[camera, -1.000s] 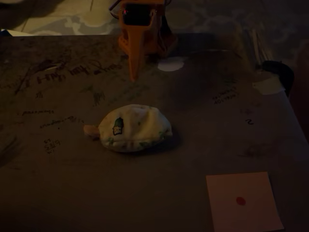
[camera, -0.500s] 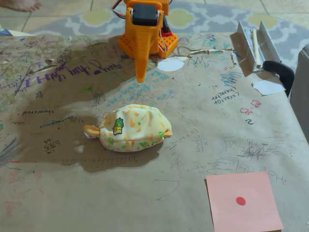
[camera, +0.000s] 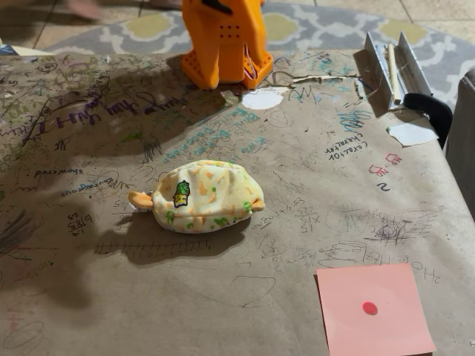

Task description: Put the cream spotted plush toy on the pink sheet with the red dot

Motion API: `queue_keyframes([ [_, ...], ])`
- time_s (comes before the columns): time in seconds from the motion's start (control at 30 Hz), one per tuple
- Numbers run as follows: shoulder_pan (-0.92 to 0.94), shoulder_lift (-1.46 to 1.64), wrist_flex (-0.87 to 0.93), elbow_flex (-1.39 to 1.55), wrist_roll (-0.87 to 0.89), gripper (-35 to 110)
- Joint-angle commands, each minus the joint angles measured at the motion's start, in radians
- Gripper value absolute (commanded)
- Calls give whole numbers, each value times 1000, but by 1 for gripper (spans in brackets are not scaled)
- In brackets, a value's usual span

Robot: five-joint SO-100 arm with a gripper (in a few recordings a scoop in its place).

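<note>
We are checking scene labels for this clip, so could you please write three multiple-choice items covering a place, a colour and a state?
1. Where in the fixed view is the pink sheet?
A. lower right
B. upper left
C. under the plush

2. What colour is the dot on it?
A. blue
B. red
C. green

3. How does the cream spotted plush toy stand now?
A. held in the air
B. lying on the table, clear of the sheet
C. on the sheet

Key: 1 A, it lies by the lower right corner; 2 B, the dot is red; 3 B, bare table separates them.

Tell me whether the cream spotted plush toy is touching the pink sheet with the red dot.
Apart. In the fixed view the plush toy lies mid-table, and bare scribbled brown paper separates it from the pink sheet at the lower right.
</note>
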Motion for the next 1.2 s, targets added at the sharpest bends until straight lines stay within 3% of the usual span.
queue_keyframes([
  [0.0,48,-183,-97,-54,-405,37],
  [0.2,106,-491,-247,-69,-643,36],
  [0.5,120,-927,-497,-209,-632,36],
  [0.63,106,-1143,-483,-345,-568,36],
  [0.7,107,-1175,-463,-333,-612,30],
  [0.83,114,-1227,-425,-339,-647,3],
  [0.93,130,-1232,-394,-350,-644,0],
  [1.0,135,-1189,-442,-305,-598,0],
  [1.17,100,-959,-742,-183,-224,0],
])
